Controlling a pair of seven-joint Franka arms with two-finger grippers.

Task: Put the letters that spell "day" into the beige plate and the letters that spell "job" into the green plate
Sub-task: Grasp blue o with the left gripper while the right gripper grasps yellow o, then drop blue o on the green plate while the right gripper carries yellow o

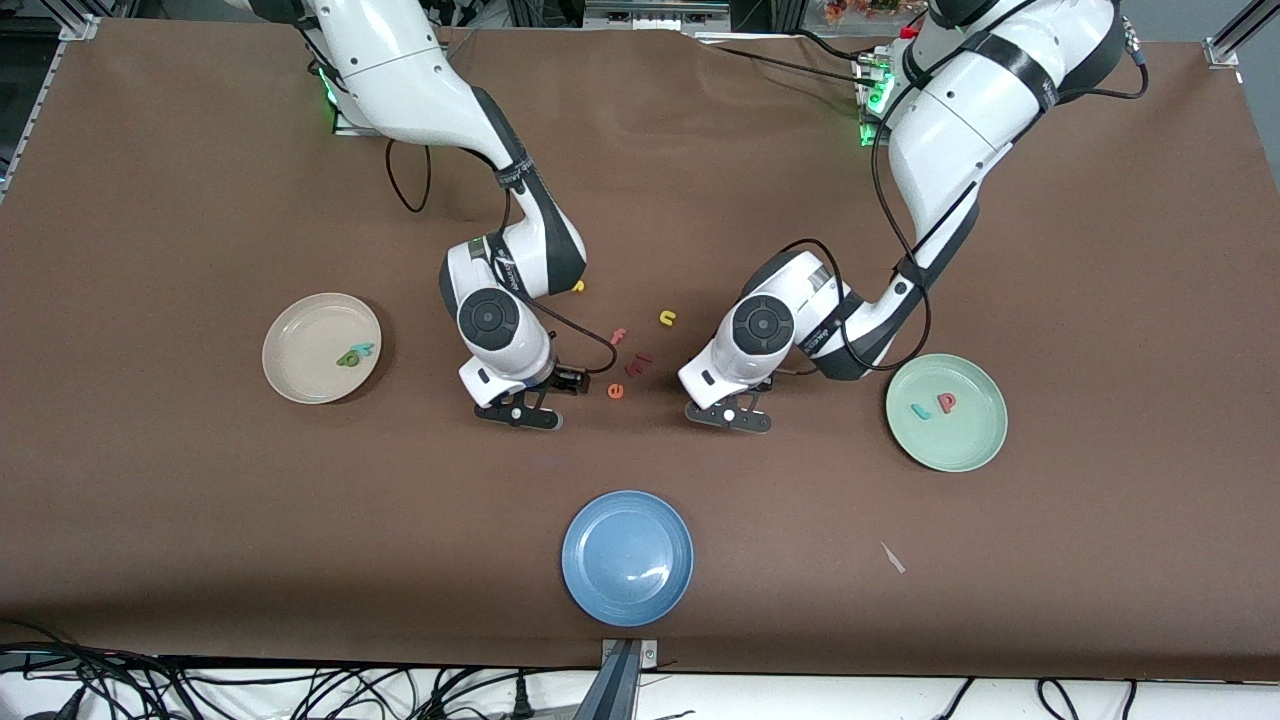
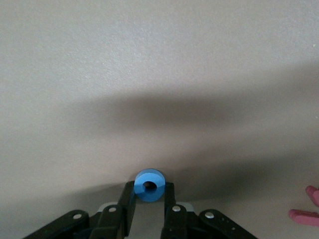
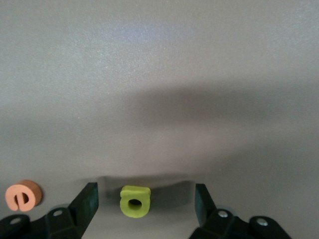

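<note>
In the left wrist view my left gripper (image 2: 149, 188) is shut on the blue ring "o" (image 2: 150, 184), down at the table surface. My right gripper (image 3: 145, 198) stands open around the yellow "a" (image 3: 134, 201), which lies flat on the table, touching neither finger. In the front view both hands, left gripper (image 1: 731, 417) and right gripper (image 1: 519, 414), hide these letters. The beige plate (image 1: 300, 375) holds the green "d" (image 1: 348, 359) and teal "y" (image 1: 364, 349). The green plate (image 1: 955, 445) holds the teal "j" (image 1: 921, 410) and pink-red "b" (image 1: 946, 402).
An orange "e" (image 1: 616, 391) (image 3: 22, 194) lies beside the right gripper. Between the arms lie a yellow "n" (image 1: 668, 317), a pinkish letter (image 1: 618, 335) and dark red letters (image 1: 640, 362). A pink letter (image 2: 305, 215) lies near the left gripper. A blue plate (image 1: 627, 557) sits nearer the front camera.
</note>
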